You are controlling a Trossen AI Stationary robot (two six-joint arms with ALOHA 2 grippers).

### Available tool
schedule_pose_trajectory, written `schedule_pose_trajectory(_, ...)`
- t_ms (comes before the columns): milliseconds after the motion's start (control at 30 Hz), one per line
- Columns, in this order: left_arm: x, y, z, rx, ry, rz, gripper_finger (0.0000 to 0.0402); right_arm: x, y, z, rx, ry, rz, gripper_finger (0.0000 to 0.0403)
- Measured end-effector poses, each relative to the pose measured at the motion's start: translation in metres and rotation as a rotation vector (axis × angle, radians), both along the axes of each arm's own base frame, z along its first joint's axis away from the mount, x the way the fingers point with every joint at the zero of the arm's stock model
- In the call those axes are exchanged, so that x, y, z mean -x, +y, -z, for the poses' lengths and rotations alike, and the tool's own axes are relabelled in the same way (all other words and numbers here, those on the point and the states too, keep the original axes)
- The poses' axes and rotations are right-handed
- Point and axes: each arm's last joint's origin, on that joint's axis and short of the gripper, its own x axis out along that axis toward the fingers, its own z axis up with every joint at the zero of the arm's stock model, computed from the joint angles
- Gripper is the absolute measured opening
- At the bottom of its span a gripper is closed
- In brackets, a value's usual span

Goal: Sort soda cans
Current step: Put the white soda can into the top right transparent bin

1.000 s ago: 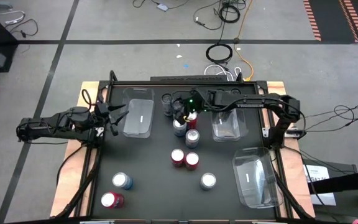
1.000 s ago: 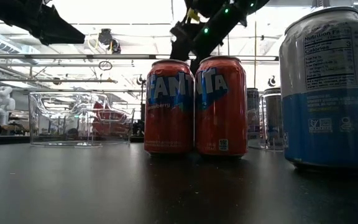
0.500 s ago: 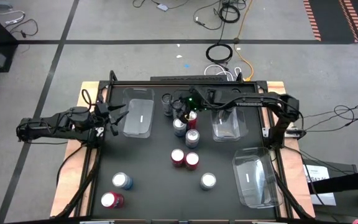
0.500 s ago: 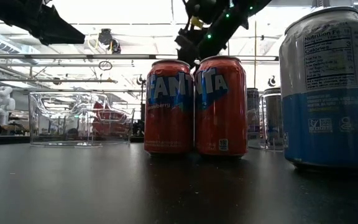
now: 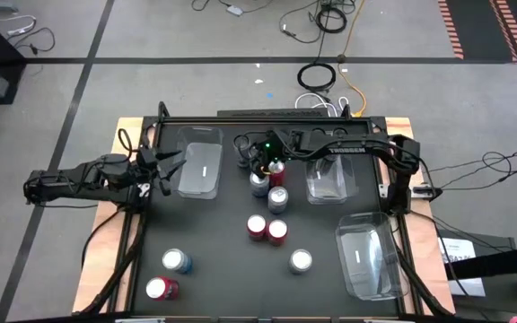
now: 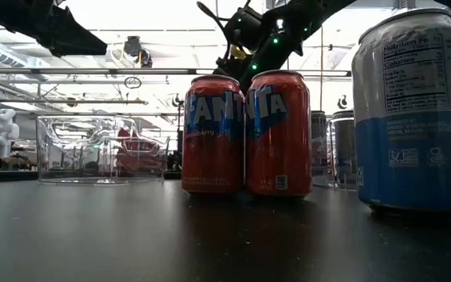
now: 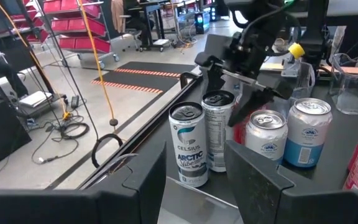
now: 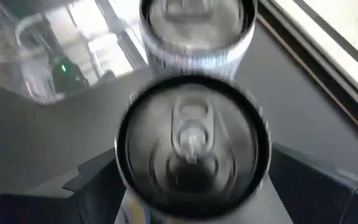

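The right gripper [image 5: 257,161] is hanging over the cluster of cans at about 12 o'clock on the worktop [image 5: 214,242], just right of the left-hand clear tray [image 5: 200,168]. Its fingers [image 8: 95,177] are standing wide, one on each side of a can's silvery top [image 8: 193,144], and they are not yet closing on it; a second can [image 8: 194,28] is sitting just beyond. The left wrist view is showing the same group: a white can [image 7: 189,144], a tall can [image 7: 218,129] beside it and two blue-and-silver cans [image 7: 288,135] nearby, with the right arm above them.

To do this pick well, the fingers should probably be lowering straight down with the can centred between them, since the neighbours are standing close and a slanted approach could knock them over. Gripping below the rim, on the body, looks safest.

The left gripper [image 5: 155,170] is waiting at about 9 o'clock by the worktop's edge, part open and empty. Two red cans [image 6: 245,133] are standing touching near the centre, and three more cans [image 5: 177,261] are standing toward 6 and 7 o'clock.
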Motion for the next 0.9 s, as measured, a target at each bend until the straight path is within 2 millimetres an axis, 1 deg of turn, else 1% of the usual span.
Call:
schedule_pose_trajectory(67,0.0,0.0,0.0,0.0,0.0,0.0,0.0171,0.0,0.0,0.001,-0.003,0.001,-0.001,0.0349)
schedule_pose_trajectory(133,0.0,0.0,0.0,0.0,0.0,0.0,0.0171,0.0,0.0,0.003,-0.015,0.007,-0.006,0.0335)
schedule_pose_trajectory(200,0.0,0.0,0.0,0.001,-0.001,0.0,0.0171,0.0,0.001,0.003,-0.03,0.005,-0.012,0.0311)
schedule_pose_trajectory(367,0.0,0.0,0.0,0.003,-0.001,-0.001,0.0171,-0.001,0.0,0.003,-0.029,0.0,-0.012,0.0234)
schedule_pose_trajectory(500,0.0,0.0,0.0,0.002,-0.001,-0.001,0.0171,0.001,0.001,0.0,-0.029,-0.001,-0.012,0.0233)
schedule_pose_trajectory(567,0.0,0.0,0.0,0.002,-0.001,-0.001,0.0171,0.004,0.002,-0.004,-0.032,0.001,-0.009,0.0233)
schedule_pose_trajectory(667,0.0,0.0,0.0,0.002,-0.001,0.0,0.0171,0.013,0.003,-0.018,-0.057,-0.015,0.029,0.0233)
schedule_pose_trajectory(833,0.0,0.0,0.0,0.002,-0.001,0.0,0.0171,0.034,0.006,-0.054,-0.046,-0.069,0.108,0.024)
schedule_pose_trajectory(900,0.0,0.0,0.0,0.001,-0.001,0.0,0.0171,0.045,0.008,-0.071,-0.029,-0.114,0.143,0.0242)
